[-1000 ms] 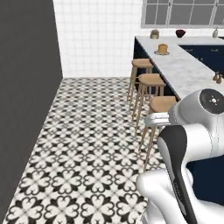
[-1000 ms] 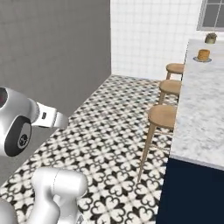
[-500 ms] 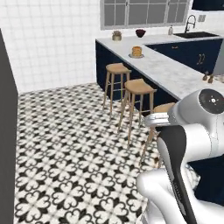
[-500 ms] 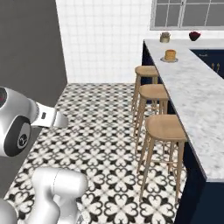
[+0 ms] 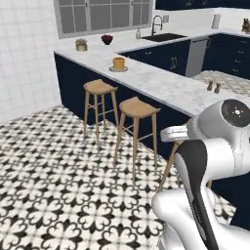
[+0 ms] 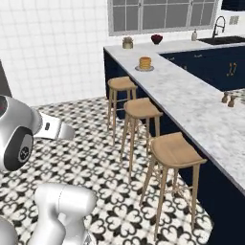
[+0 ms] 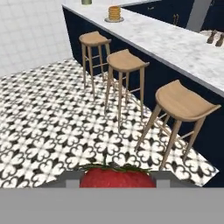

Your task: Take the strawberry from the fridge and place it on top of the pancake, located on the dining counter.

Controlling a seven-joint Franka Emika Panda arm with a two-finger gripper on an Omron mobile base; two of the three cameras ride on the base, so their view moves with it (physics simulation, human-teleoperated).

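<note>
In the hand view the red strawberry (image 7: 116, 178) with its green leaves sits at the bottom, and my gripper (image 7: 116, 181) is shut on it between two grey fingertips (image 7: 73, 179). The pancake (image 5: 118, 63) (image 6: 145, 62) (image 7: 114, 13) is a golden stack on a grey plate, standing far off on the marble dining counter (image 5: 166, 85) (image 6: 191, 98) (image 7: 175, 41). My hand hangs over the patterned floor, well short of the counter. The fridge is out of view.
Three wooden stools (image 5: 139, 108) (image 6: 174, 149) (image 7: 186, 103) line the counter's navy base between me and the pancake. A potted plant (image 5: 81, 45), a dark bowl (image 5: 107, 39), two shakers (image 5: 213, 87) and a sink faucet (image 5: 156, 24) stand on the counters. Open tiled floor (image 5: 58, 185) lies to the left.
The base has turned, so the whole picture has swung from the grey wall side toward the counter and stools. The strawberry stays held the same way.
</note>
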